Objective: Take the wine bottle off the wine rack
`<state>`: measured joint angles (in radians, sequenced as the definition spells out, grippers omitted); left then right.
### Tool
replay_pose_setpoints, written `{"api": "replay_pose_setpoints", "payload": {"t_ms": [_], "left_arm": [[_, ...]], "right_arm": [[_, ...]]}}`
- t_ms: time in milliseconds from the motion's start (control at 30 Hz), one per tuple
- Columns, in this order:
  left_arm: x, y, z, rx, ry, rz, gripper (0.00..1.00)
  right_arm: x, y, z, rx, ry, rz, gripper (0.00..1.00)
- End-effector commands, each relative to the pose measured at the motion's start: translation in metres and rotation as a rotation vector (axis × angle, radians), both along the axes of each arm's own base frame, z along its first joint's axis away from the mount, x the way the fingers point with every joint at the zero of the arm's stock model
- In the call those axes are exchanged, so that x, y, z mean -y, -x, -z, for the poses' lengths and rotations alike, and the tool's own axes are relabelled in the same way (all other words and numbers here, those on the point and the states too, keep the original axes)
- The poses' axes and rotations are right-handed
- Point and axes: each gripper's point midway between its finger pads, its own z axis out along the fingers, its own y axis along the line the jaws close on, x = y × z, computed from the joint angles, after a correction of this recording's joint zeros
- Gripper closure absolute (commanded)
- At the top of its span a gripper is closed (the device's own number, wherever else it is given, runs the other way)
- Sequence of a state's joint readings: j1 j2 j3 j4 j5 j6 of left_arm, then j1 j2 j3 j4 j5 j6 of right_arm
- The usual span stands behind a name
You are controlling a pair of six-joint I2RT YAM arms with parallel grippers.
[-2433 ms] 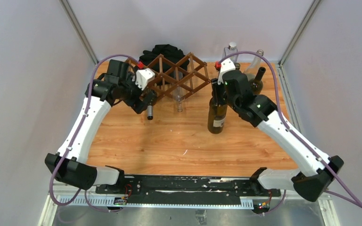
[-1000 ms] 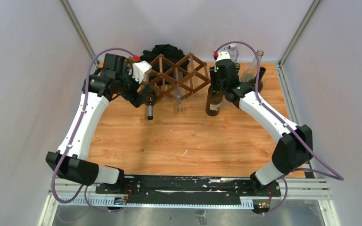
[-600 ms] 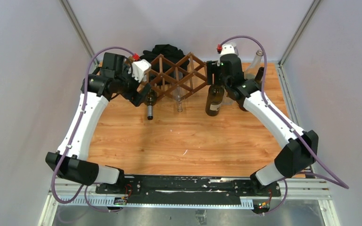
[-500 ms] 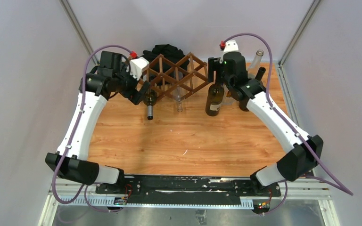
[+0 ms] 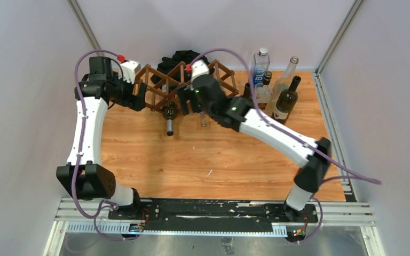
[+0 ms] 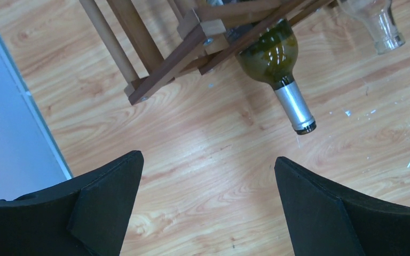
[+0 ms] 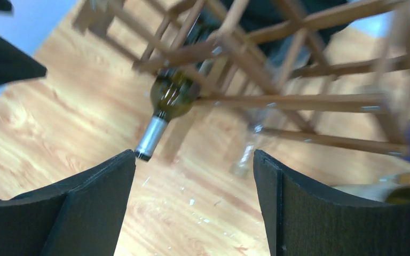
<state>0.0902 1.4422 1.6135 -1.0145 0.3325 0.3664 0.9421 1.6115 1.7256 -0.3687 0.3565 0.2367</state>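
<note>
Green glass wine bottle (image 7: 172,98) sits in dark wooden lattice rack (image 7: 277,99) ahead of wide-open right gripper (image 7: 192,154); snagged slats could tip rack.

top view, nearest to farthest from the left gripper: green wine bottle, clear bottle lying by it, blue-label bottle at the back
From the left gripper:
1. green wine bottle, just to its right
2. clear bottle, centre
3. blue-label bottle, back right
</note>
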Motion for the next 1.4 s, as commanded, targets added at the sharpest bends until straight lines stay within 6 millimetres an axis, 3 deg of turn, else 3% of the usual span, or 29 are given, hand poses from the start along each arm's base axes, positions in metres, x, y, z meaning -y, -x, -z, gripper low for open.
{"api": "replay_pose_setpoints", "payload": {"t_ms": [0, 167, 300, 633, 967, 1233, 1333, 1367], "left_arm": [[-0.004, 0.004, 0.006, 0.025, 0.0, 0.019, 0.0], [-0.008, 0.011, 0.021, 0.019, -0.034, 0.043, 0.0], [-0.01, 0.013, 0.029, 0.011, -0.041, 0.052, 0.0], [-0.01, 0.018, 0.022, 0.037, -0.053, 0.061, 0.0], [-0.008, 0.025, 0.018, 0.062, -0.06, 0.082, 0.0], [-0.005, 0.027, 0.031, 0.041, -0.061, 0.121, 0.0], [-0.009, 0.023, 0.041, 0.049, -0.086, 0.123, 0.0], [-0.01, 0.023, 0.045, 0.046, -0.09, 0.129, 0.0]], "right_arm": [[-0.059, 0.02, 0.089, -0.19, 0.111, -0.118, 0.15], [-0.112, 0.014, 0.14, -0.273, 0.122, -0.185, 0.15], [-0.132, 0.004, 0.175, -0.314, 0.139, -0.179, 0.18], [-0.137, -0.022, 0.22, -0.339, 0.144, -0.049, 0.24], [-0.144, -0.035, 0.241, -0.355, 0.104, 0.009, 0.38], [-0.146, -0.029, 0.24, -0.371, 0.056, 0.002, 0.63], [-0.142, -0.025, 0.238, -0.375, 0.055, -0.004, 0.95], [-0.14, -0.024, 0.237, -0.375, 0.056, -0.002, 0.99]]}}
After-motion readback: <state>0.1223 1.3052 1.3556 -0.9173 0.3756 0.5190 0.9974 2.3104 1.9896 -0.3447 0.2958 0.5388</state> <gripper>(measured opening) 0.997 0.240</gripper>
